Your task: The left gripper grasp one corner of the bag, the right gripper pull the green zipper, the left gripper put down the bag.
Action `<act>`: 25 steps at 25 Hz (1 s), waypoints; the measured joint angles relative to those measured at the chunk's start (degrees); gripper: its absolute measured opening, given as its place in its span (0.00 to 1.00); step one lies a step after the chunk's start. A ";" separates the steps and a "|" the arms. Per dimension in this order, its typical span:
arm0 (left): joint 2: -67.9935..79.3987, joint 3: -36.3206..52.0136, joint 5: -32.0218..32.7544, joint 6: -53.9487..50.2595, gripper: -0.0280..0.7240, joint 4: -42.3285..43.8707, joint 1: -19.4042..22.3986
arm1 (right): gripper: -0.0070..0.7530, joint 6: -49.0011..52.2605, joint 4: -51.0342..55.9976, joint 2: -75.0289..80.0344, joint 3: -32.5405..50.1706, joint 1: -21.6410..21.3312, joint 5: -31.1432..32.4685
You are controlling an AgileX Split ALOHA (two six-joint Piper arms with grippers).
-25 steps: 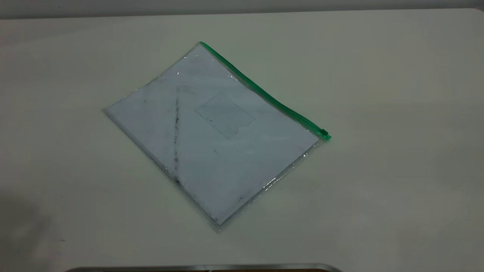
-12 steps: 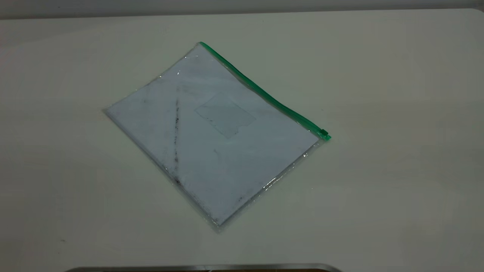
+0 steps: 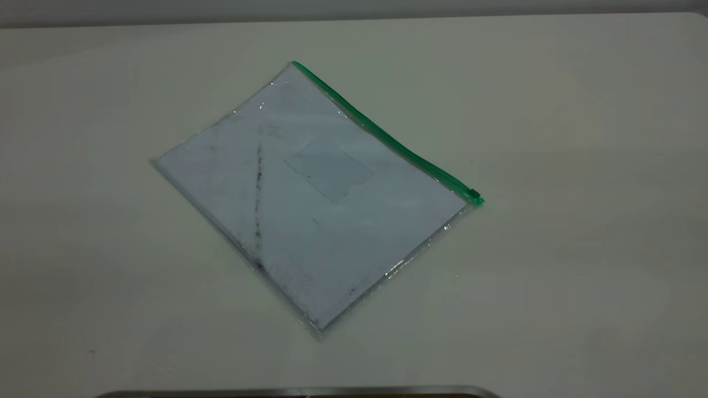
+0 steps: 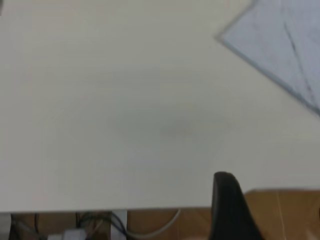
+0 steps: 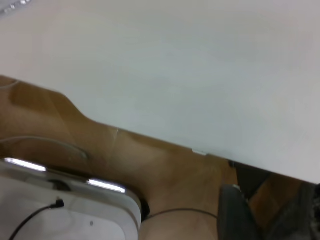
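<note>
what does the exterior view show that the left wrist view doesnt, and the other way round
Only the exterior view shows the whole bag lying flat on the table, with the green zipper along its far edge and the slider at the right end; no gripper appears there.

Only the left wrist view shows a black finger of the left gripper, hanging over the table's edge, with cables and a brown floor below.

Both show the pale table and the bag; the wrist view catches just one corner of it.
</note>
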 joint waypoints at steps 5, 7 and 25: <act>-1.27 0.00 0.00 -0.40 0.65 0.00 0.00 | 0.53 0.00 0.00 -9.87 0.00 -8.66 0.06; -1.27 0.00 0.00 -0.40 0.65 0.00 0.00 | 0.53 0.00 -0.09 -16.26 0.00 -11.19 0.18; -1.27 0.00 0.00 -0.46 0.65 -0.11 -4.21 | 0.53 0.00 -0.19 -28.90 0.00 -13.58 1.24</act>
